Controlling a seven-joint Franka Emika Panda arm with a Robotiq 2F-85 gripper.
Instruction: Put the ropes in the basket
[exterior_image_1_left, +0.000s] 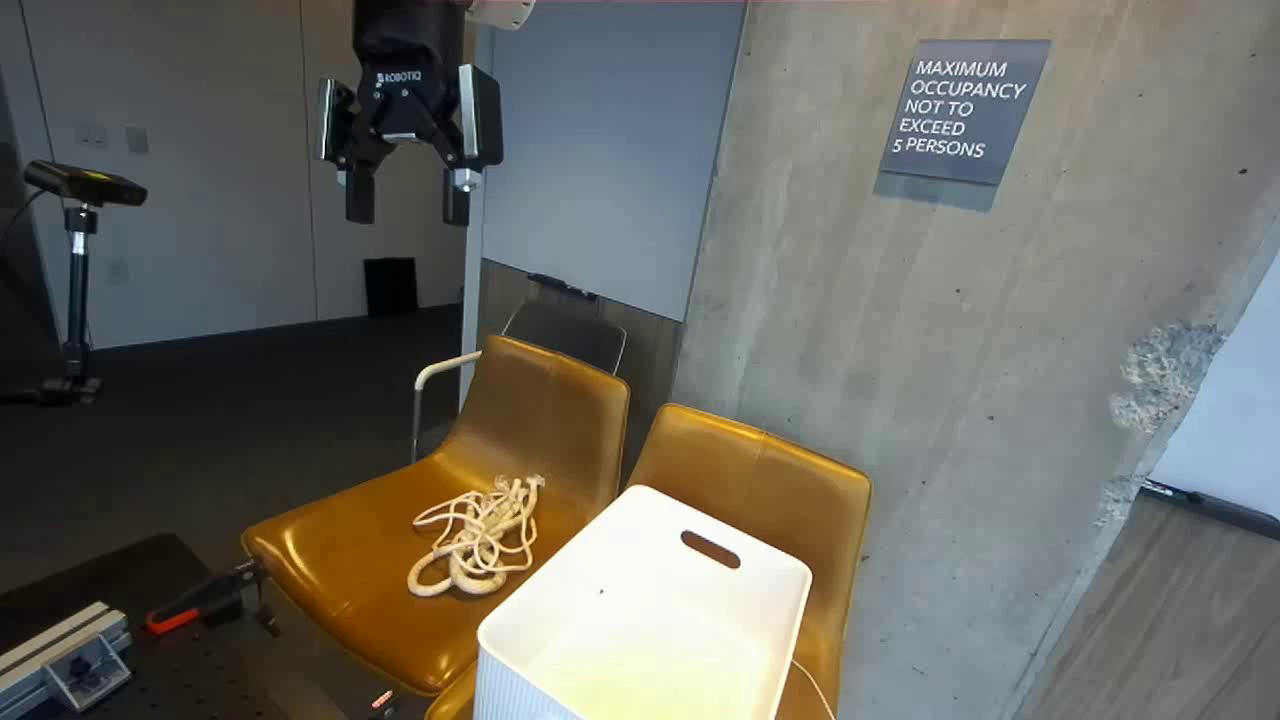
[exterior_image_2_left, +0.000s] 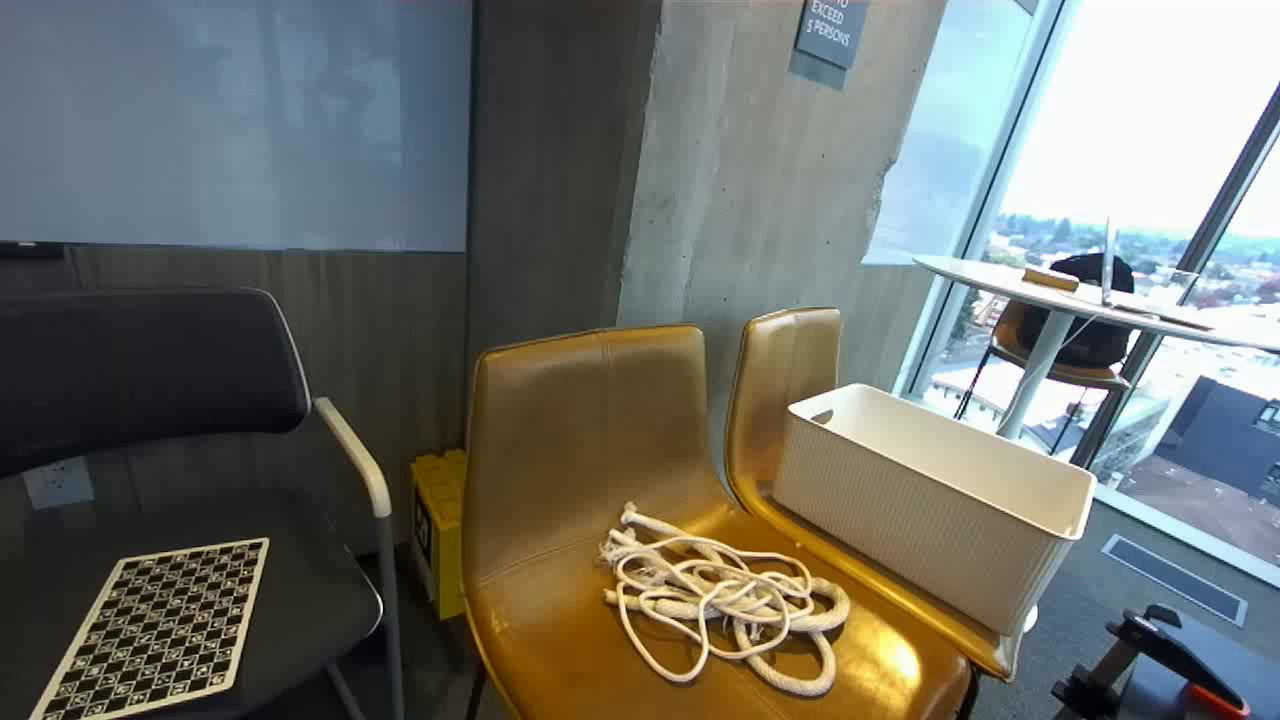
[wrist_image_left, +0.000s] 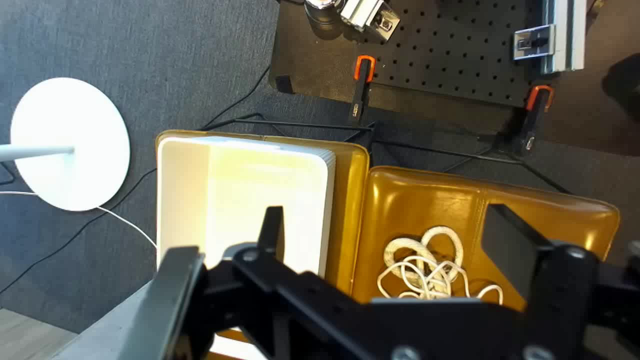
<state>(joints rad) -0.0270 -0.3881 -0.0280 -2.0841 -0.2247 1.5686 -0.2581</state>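
Note:
The ropes, a loose cream-white tangle of thick and thin cords, lie on the seat of a tan chair in both exterior views (exterior_image_1_left: 470, 578) (exterior_image_2_left: 735, 595). They also show in the wrist view (wrist_image_left: 425, 272), partly hidden by the gripper body. The basket, a white rectangular bin with a handle slot, stands on the adjoining tan chair in both exterior views (exterior_image_1_left: 640, 530) (exterior_image_2_left: 900, 510). Its inside looks empty in the wrist view (wrist_image_left: 182, 190). My gripper (exterior_image_1_left: 408, 205) is open and empty, high above the chairs. Its fingers stand wide apart in the wrist view (wrist_image_left: 384, 220).
The rope chair (exterior_image_1_left: 340, 530) and basket chair (exterior_image_1_left: 750, 450) stand side by side, their backs near a concrete wall (exterior_image_1_left: 950, 330). A dark perforated table (wrist_image_left: 450, 60) with orange-tipped clamps (wrist_image_left: 361, 90) lies along the chairs' front. A dark chair (exterior_image_2_left: 290, 510) holds a checkered board (exterior_image_2_left: 160, 625).

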